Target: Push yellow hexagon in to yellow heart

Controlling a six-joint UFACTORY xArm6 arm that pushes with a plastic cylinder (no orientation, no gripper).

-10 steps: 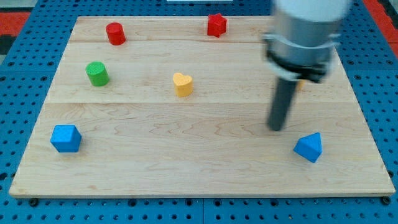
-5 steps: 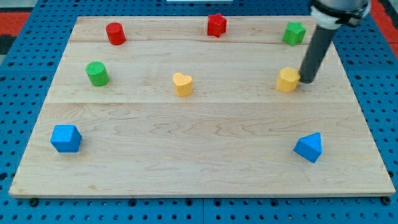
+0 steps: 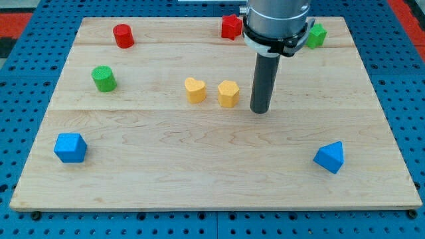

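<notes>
The yellow hexagon sits near the board's middle, just to the right of the yellow heart, with a small gap between them. My tip rests on the board to the right of the hexagon, a short gap away from it. The rod rises from the tip towards the view's top.
A red cylinder and a green cylinder stand at the upper left. A red star and a green block sit at the top, partly behind the arm. A blue block lies at lower left, a blue triangular block at lower right.
The yellow hexagon has slid left from the board's right side to just beside the yellow heart. My tip has moved left with it.
</notes>
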